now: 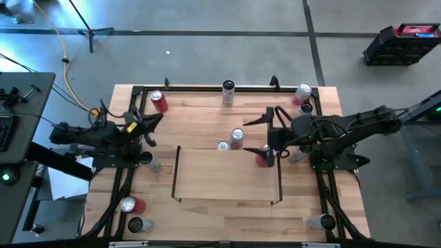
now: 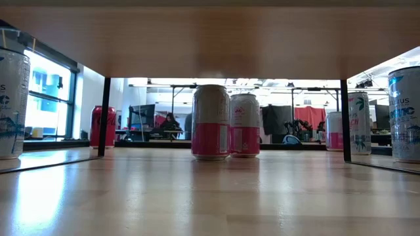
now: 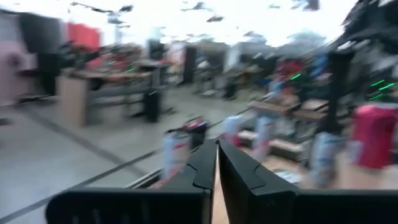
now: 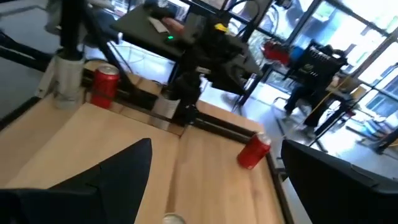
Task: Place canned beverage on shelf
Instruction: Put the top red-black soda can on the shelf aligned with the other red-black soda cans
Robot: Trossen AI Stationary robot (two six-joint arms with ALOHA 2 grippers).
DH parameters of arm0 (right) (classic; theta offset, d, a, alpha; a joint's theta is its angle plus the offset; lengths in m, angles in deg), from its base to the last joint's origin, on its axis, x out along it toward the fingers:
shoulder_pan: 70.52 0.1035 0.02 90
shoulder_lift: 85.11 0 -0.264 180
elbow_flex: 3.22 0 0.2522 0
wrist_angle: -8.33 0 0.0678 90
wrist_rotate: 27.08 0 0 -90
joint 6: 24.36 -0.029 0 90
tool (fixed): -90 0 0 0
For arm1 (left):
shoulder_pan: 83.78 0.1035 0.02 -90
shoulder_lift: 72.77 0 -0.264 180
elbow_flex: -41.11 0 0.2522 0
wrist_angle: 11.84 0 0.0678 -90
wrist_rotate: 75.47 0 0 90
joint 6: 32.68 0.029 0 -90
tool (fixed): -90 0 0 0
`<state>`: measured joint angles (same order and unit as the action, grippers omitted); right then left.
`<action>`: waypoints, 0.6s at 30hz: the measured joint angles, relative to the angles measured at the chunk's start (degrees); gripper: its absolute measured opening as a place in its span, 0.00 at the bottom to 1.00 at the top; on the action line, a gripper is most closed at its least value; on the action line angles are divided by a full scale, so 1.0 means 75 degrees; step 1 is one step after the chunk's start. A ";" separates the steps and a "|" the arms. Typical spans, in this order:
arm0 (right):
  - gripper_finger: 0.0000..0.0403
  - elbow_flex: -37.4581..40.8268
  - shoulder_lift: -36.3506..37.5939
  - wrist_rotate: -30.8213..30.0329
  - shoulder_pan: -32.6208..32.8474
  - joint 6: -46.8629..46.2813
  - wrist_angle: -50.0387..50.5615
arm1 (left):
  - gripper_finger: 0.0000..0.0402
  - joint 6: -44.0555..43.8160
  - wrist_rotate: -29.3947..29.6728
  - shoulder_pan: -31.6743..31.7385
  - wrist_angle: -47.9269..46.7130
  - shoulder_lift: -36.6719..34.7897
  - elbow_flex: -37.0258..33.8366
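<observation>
Hovering over the middle of the counter (image 1: pixel 207 103), the right claw (image 1: pixel 260 135) stands spread wide, empty, with one finger toward the far side and the other at the shelf's far right corner. A red can (image 1: pixel 262 160) lies just under that nearer finger, at the shelf's (image 1: pixel 227 176) far rail; whether they touch cannot be told. Two pink-and-white cans (image 1: pixel 237 136) and (image 1: pixel 222 146) stand side by side just left of this claw, outside the shelf's far edge.

The left claw (image 1: pixel 153 122) is pinched shut on nothing, out at the counter's left side, pointing toward the red can (image 1: pixel 159 101) in the far left corner.

Counting from above, about twelve cans show: one at the far rail's middle (image 1: pixel 228 91), two at the far right corner (image 1: pixel 302 94), one pale can by the left arm's base (image 1: pixel 149 161), two at the near left (image 1: pixel 131 204), one at the near right (image 1: pixel 321 221), and one blurred beside the right arm.

The shelf bay itself holds one can inside its black rails; its wood floor is otherwise bare. Open counter lies between the two claws.
</observation>
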<state>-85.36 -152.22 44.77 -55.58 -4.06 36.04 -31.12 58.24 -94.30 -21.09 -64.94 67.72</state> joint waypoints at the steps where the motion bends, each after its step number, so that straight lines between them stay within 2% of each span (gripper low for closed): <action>1: 0.85 0.0000 0.0000 -0.0004 0.0081 -0.0077 0.0006 | 0.06 -0.0011 0.0271 0.0000 -0.0085 0.0194 0.0108; 4: 0.85 0.0000 0.0000 -0.0028 0.0395 -0.0273 -0.0057 | 0.15 -0.0045 0.1114 0.0000 -0.0229 0.0803 0.0455; 7: 0.85 0.0000 0.0008 -0.0342 0.0797 -0.0323 -0.0294 | 0.29 -0.0076 0.1990 0.0080 -0.0298 0.1402 0.0850; 11: 0.85 -0.0114 0.0017 -0.0939 0.1398 -0.0529 -0.0297 | 0.48 -0.0804 0.2968 0.0395 -0.0921 0.2005 0.1665; 14: 0.85 -0.0119 0.0020 -0.1157 0.1833 -0.0780 -0.0322 | 0.60 -0.1593 0.3010 0.0756 -0.2026 0.2351 0.2414; 18: 0.85 -0.0119 0.0020 -0.1292 0.2323 -0.1094 -0.0428 | 0.72 -0.2955 0.2129 0.1426 -0.3695 0.2779 0.3342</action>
<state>-86.26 -152.07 35.08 -38.16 -12.27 32.83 -53.28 74.21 -83.61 -48.81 -44.10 92.79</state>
